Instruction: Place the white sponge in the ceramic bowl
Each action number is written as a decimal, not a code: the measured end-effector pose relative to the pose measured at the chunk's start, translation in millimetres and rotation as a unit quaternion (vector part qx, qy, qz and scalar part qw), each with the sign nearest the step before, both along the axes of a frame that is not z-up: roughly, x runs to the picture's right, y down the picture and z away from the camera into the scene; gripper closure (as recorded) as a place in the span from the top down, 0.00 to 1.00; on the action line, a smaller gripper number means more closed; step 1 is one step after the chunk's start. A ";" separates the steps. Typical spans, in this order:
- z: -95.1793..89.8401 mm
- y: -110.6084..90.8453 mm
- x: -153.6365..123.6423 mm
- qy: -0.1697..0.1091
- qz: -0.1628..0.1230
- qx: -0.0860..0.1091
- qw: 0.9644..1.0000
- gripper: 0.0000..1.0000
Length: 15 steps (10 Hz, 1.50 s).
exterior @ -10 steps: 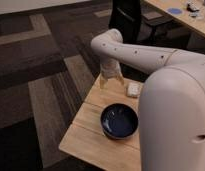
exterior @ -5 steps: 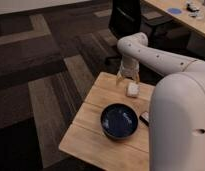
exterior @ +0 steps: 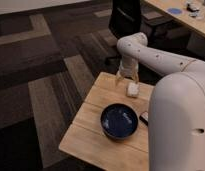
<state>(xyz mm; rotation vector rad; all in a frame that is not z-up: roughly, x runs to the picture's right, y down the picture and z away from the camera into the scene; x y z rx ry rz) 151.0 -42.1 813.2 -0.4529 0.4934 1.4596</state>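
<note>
Here we are at the wooden table (exterior: 96, 140), and the big change from a second ago is the arm (exterior: 146, 52): back then it reached out toward the table's 9 o'clock side, well clear of the white sponge (exterior: 132, 90), and now it has moved right, toward the sponge. Against half a second ago we see hardly any difference. The elbow sits in much the same spot, and the gripper (exterior: 126, 79) hangs just at the sponge's 11 o'clock. We cannot tell whether it touches the sponge, and we cannot tell how wide it stands, but it has hold of nothing. The sponge itself has not budged through all three looks. It lies flat on the wood near the far edge, at about 1 o'clock from the ceramic bowl (exterior: 119, 121) and apart from it. Its long axis runs roughly 12 to 6, one short end toward the gripper and the other toward the bowl. The bowl sits upright at mid-table with nothing in it, and a black device (exterior: 144, 118) lies just beside it at 3 o'clock. Up at 12, beyond the table, stands a dark office chair (exterior: 125, 17).
</note>
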 end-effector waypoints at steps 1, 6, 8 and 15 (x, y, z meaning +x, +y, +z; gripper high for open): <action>0.0 -0.1 -0.3 0.000 0.000 0.000 1.000 0.65; 29.5 3.3 35.6 0.046 0.052 -0.024 0.997 0.65; 44.2 5.6 42.8 0.052 0.064 -0.031 0.996 0.65; 95.2 25.3 58.5 0.042 0.082 -0.030 0.995 0.65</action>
